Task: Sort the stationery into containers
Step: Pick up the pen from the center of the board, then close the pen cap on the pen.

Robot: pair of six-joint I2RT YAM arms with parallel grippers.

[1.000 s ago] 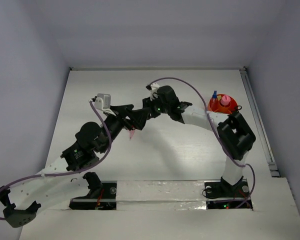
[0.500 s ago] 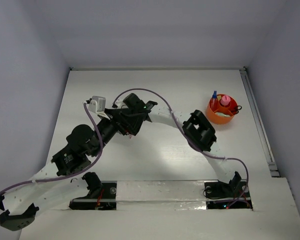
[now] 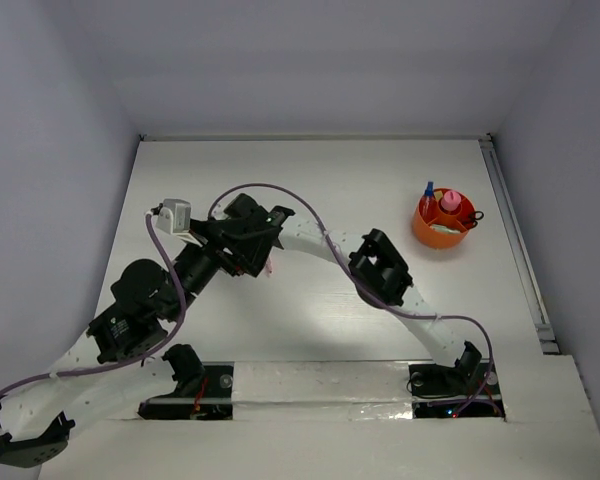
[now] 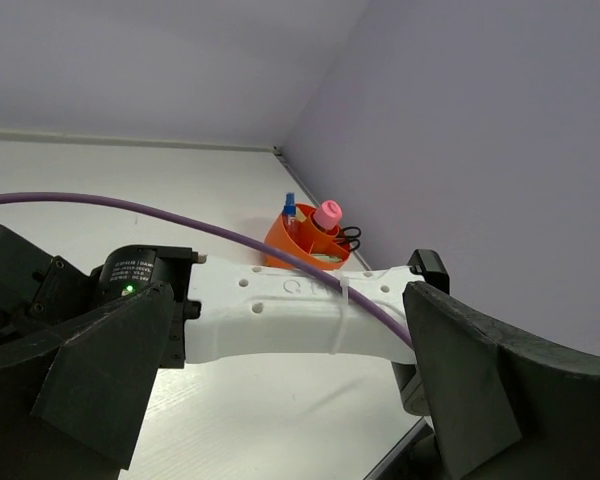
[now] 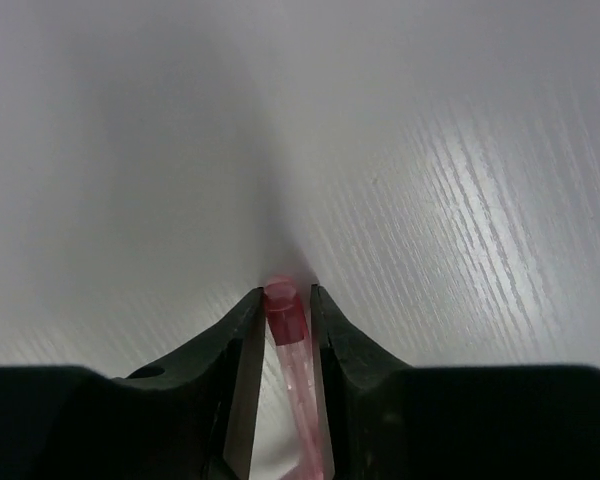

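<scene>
With my right jaws clenched on the cap end of the stubby translucent pink plastic marker [image 5: 289,322], flat on the white worktop [image 3: 330,180] well apart from the round orange bowl [image 3: 432,234], and left jaws released, I judge it light, stiff, slick: better held mid-barrel.

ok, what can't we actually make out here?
- Top view: the pink marker is nearly all hidden by the left arm and right arm. Only a sliver shows.
- Right wrist: the marker's rear end is cut off by the bottom edge, inside the right end effector.
- Top and left wrist: the orange bowl contents are only partly visible.
</scene>
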